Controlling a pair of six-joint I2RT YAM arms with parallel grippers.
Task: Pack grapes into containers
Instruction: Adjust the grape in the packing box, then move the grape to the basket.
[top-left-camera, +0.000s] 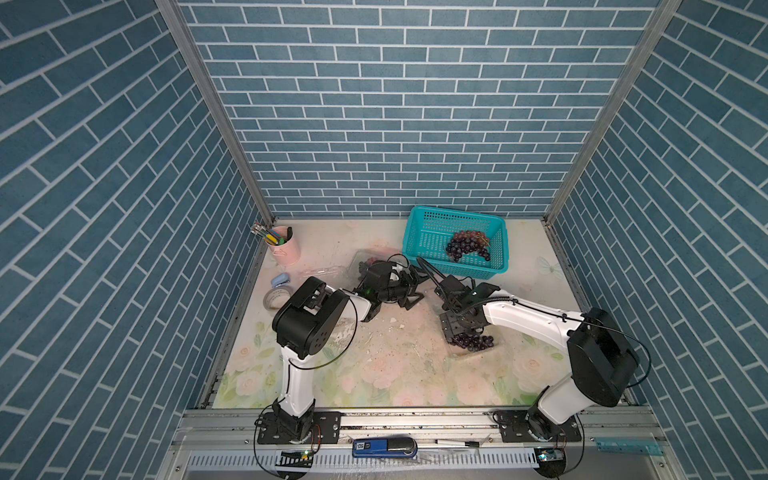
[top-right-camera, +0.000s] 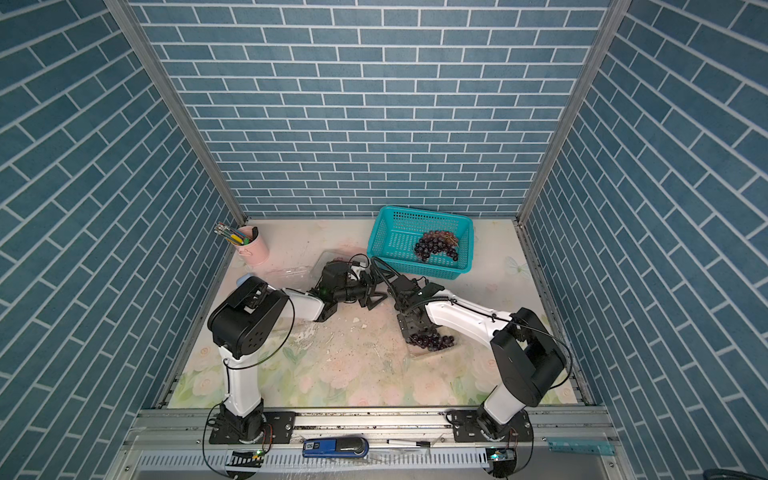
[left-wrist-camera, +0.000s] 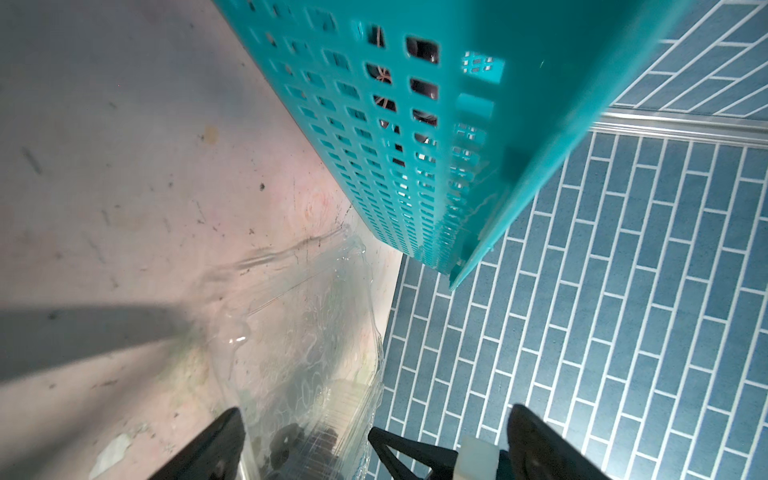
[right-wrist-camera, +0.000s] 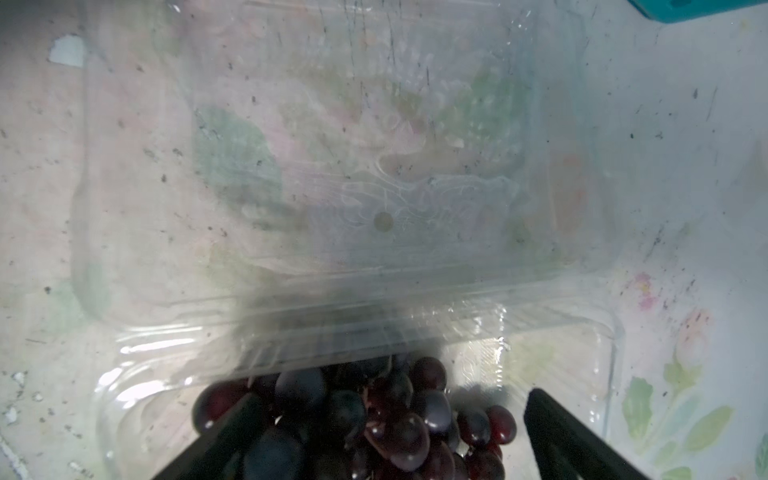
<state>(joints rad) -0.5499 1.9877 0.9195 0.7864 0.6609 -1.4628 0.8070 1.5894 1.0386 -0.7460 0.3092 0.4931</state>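
A bunch of dark grapes (top-left-camera: 467, 245) lies in the teal basket (top-left-camera: 419, 241) at the back right. A clear container (top-left-camera: 494, 347) near the right arm holds more grapes (right-wrist-camera: 399, 419). My right gripper (right-wrist-camera: 390, 440) points down into it, open, one finger on each side of that bunch. A second clear container (left-wrist-camera: 299, 332) lies left of the basket, with dark grapes (top-left-camera: 368, 262) in it, partly hidden under my left wrist. My left gripper (left-wrist-camera: 374, 449) is open beside the basket, with nothing between its fingers. In both top views the two grippers (top-right-camera: 372, 295) (top-right-camera: 415, 328) are close together mid-table.
A pink cup of pens (top-left-camera: 286, 245) stands at the back left, with a small blue object (top-left-camera: 280, 280) and a tape roll (top-left-camera: 274, 297) in front of it. A clear plastic lid (top-left-camera: 322, 272) lies near the left container. Brick-patterned walls enclose three sides.
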